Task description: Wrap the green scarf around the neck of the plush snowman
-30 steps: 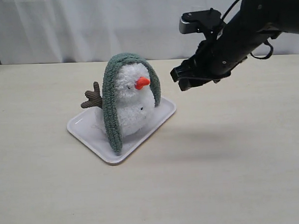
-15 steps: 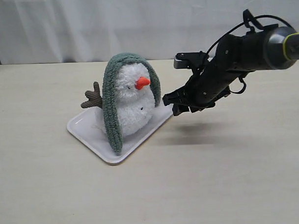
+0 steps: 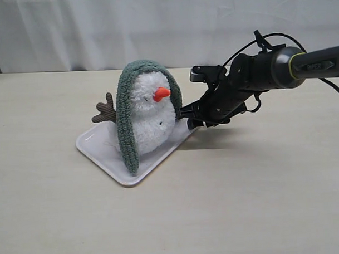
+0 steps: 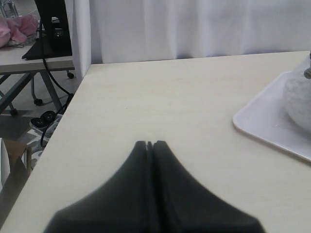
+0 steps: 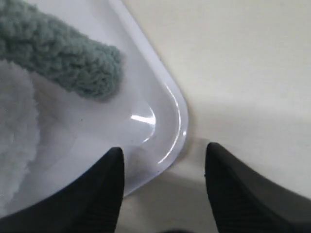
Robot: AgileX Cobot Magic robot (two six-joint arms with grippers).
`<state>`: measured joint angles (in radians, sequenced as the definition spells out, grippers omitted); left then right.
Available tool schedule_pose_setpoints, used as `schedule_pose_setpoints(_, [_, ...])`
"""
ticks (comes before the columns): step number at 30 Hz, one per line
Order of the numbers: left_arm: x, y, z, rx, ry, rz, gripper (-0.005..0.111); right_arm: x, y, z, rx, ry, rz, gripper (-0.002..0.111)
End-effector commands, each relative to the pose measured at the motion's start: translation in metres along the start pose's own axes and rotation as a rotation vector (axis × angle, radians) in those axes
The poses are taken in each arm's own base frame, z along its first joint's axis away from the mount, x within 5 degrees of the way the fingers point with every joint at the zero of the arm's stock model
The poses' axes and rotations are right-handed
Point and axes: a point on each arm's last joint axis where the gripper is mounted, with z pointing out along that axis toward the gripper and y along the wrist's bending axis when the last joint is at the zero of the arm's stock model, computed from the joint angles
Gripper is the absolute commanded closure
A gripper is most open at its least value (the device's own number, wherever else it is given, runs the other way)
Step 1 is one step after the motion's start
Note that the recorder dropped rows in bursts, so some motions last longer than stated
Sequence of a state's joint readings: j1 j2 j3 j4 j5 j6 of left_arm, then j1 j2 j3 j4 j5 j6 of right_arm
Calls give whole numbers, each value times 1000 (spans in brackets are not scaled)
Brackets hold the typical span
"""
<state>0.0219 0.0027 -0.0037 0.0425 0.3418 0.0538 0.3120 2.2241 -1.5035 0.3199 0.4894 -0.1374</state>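
**Scarf and snowman.** The green scarf (image 3: pixel 127 134) lay draped like a hood over the head of the plush snowman (image 3: pixel 151 119). One end hung down each side to the white tray (image 3: pixel 98 145) on which the toy stood, on the pale table (image 3: pixel 244 202).

**Exterior view only.** Here you had the whole figure: ribbed, fuzzy sage knit arching over fluffy white pile, an orange cone nose (image 3: pixel 161 94) and a brown twig arm (image 3: pixel 106 110) jutting out behind. It also placed your right gripper (image 3: pixel 186 118) low at the tray's corner, just beside the snowman.

**Right wrist view only.** One rounded scarf end rested on the tray's smooth, glossy floor near its rounded corner. The gripper's dark ribbed fingers (image 5: pixel 104 194) stood apart, astride that corner, and gripped nothing. You could not tell whether they touched the tray.

**Left wrist view only.** Your left gripper (image 4: pixel 149 144) was out of the exterior view. Its fingers were pressed together with nothing between them, over bare table and well apart from the tray. Only the tray's rim and a patch of white plush showed at the margin.
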Motion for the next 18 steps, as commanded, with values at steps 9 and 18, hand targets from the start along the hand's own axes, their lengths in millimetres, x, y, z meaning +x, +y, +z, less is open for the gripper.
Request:
schedule_pose_setpoints(9, [0, 0, 0, -1, -10, -2, 107, 0, -6, 11, 9, -25, 39, 84])
schedule_pose_setpoints(18, [0, 0, 0, -1, -10, -2, 107, 4, -5, 11, 2, 25, 39, 104])
